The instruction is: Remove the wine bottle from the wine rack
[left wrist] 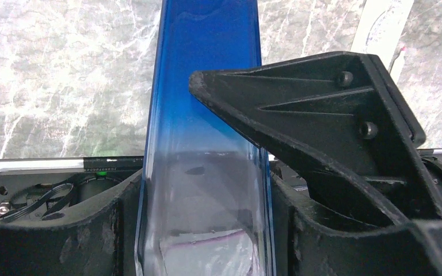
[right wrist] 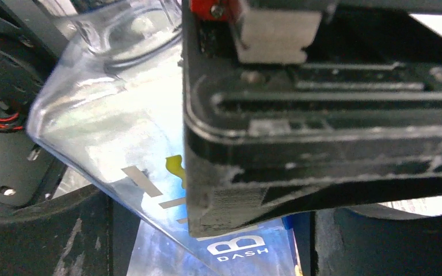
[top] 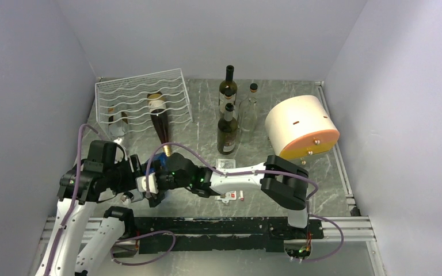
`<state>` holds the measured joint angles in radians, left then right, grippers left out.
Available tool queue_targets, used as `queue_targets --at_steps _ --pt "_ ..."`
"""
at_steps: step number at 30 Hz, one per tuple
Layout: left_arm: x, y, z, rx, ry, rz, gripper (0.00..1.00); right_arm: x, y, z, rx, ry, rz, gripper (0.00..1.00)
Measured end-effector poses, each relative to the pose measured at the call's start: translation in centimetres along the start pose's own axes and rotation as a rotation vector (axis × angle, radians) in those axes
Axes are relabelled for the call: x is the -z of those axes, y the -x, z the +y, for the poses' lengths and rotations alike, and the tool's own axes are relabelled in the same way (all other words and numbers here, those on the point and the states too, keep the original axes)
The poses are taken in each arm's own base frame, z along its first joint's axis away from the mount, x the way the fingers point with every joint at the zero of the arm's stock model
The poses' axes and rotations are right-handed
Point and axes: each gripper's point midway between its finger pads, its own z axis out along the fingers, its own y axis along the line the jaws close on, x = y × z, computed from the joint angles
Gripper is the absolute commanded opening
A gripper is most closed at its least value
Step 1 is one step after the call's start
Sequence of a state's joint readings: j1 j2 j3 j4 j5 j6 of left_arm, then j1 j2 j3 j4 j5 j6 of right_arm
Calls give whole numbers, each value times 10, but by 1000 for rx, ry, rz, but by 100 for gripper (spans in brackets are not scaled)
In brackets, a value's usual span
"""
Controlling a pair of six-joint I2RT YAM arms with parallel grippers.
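Observation:
The white wire wine rack [top: 144, 98] stands at the back left. A brown wine bottle [top: 160, 122] lies in it, neck toward me, and a clear bottle [top: 115, 123] lies in its left part. Both grippers meet in front of the rack on a square blue-and-clear bottle [top: 159, 157]. In the left wrist view this bottle [left wrist: 207, 115] fills the gap of my left gripper [left wrist: 207, 230], with the right gripper's finger beside it. In the right wrist view the bottle [right wrist: 121, 115], marked DASH, sits between the fingers of my right gripper [right wrist: 213, 241]. Neither gripper touches the rack.
Three upright bottles stand at the back middle: a dark green one [top: 227, 86], a clear one [top: 248, 112] and a dark one [top: 227, 131]. A white drum with an orange face [top: 300, 126] lies at the right. Small packets [top: 228, 164] lie near the right arm.

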<state>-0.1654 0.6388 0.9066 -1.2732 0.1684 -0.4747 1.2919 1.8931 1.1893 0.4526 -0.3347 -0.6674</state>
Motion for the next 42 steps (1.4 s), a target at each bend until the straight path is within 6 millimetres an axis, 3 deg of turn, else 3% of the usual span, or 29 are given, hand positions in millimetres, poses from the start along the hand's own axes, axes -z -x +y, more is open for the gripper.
queue_targets --at_steps 5,10,14,20,26,28,32,36,42 --pt "0 0 0 -6 3 7 44 -3 -1 -6 20 -42 -24 66" --pt "6 -1 0 -22 6 22 84 0 2 -6 19 -78 -66 52" --pt "25 22 -17 -49 -56 -96 99 7 2 -7 -9 -116 -80 39" --pt "63 63 -43 -87 -149 -302 100 26 -1 -6 -51 -165 -75 33" --pt "110 107 -52 -68 -138 -530 100 44 0 -14 -156 -249 -64 7" --pt "122 115 -53 -57 -140 -598 100 49 1 -17 -202 -277 -62 1" --pt "141 120 -50 -22 -152 -702 99 64 2 -26 -332 -346 -45 0" --pt "145 118 -45 2 -152 -742 99 81 -3 -36 -475 -433 -9 0" --pt "123 113 -37 19 -122 -697 99 114 -29 -64 -648 -664 72 0"
